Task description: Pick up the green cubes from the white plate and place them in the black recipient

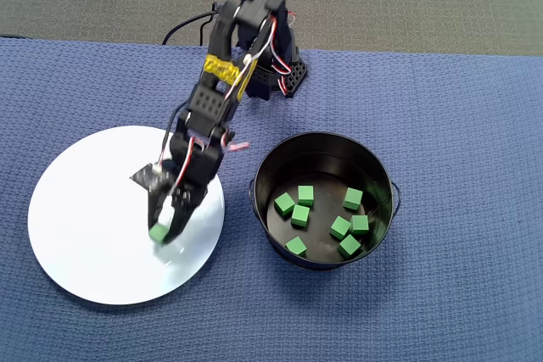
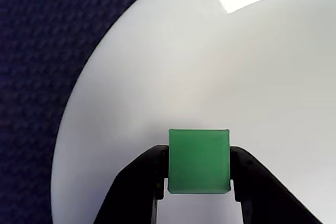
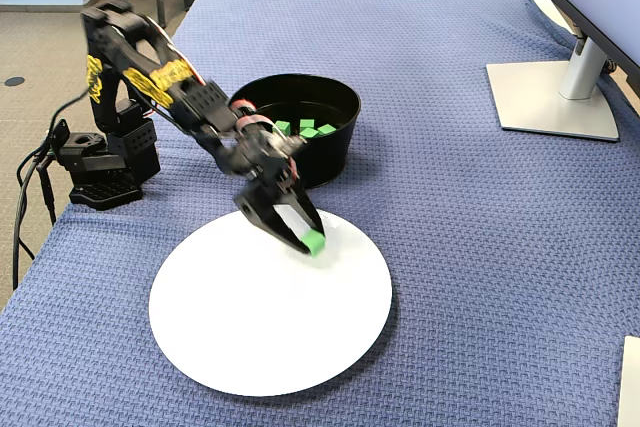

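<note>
My gripper (image 1: 161, 231) is shut on one green cube (image 1: 159, 232), low over the right part of the white plate (image 1: 85, 226). In the wrist view the cube (image 2: 199, 161) sits squarely between the two black fingers of the gripper (image 2: 199, 174), with the plate (image 2: 157, 77) beneath. The fixed view shows the cube (image 3: 313, 242) at the gripper (image 3: 308, 238) tips, near the plate's (image 3: 250, 337) far edge; whether it touches the plate I cannot tell. Right of the plate stands the black recipient (image 1: 259, 177), holding several green cubes (image 1: 305, 195). The plate bears no other cube.
A blue woven cloth (image 1: 458, 125) covers the table. The arm's base (image 3: 100, 172) with its cables stands at the cloth's far edge in the overhead view. A monitor foot (image 3: 550, 97) sits at the right in the fixed view, beyond the recipient (image 3: 335, 152).
</note>
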`<action>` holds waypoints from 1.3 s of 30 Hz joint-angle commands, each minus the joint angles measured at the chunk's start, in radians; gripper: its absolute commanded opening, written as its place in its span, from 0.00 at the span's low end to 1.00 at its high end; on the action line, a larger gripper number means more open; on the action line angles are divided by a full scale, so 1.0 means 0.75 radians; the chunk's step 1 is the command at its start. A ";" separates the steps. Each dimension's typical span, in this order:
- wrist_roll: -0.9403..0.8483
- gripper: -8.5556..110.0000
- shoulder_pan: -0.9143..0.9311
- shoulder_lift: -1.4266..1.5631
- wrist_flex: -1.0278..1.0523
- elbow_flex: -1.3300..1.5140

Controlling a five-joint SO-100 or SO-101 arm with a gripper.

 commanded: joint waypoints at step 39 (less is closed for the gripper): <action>1.759 0.26 -0.920 1.143 1.280 -0.008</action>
